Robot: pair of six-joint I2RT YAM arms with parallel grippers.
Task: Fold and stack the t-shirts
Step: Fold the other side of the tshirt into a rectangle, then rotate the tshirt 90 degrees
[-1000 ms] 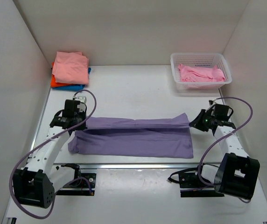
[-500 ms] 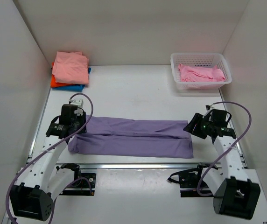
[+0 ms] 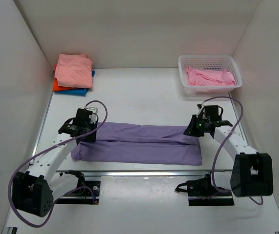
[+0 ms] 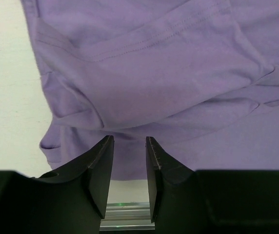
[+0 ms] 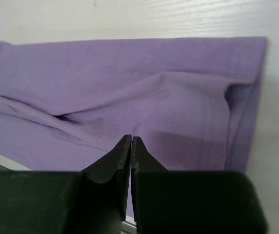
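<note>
The lavender-purple t-shirt (image 3: 139,144) lies on the table folded into a long flat strip. My left gripper (image 3: 91,130) hovers over the strip's left end. In the left wrist view it (image 4: 129,141) is open with nothing between its fingers, and the shirt (image 4: 169,73) lies just beyond the tips. My right gripper (image 3: 192,129) is over the strip's right end. In the right wrist view it (image 5: 131,139) is shut with no cloth pinched, above the shirt (image 5: 129,83). Folded salmon-pink (image 3: 74,69), orange-red (image 3: 57,85) and blue (image 3: 76,90) t-shirts are stacked at the back left.
A white mesh basket (image 3: 208,57) at the back right holds a brighter pink t-shirt (image 3: 210,77). White walls close in the table (image 3: 139,97) on the left, back and right. A metal rail (image 3: 144,173) runs along the near edge.
Both grippers let go of the shirt's folded-over edge, which now lies flat. Both then shifted inward over the strip's ends. The right jaws opened and shut again; the left opened.
</note>
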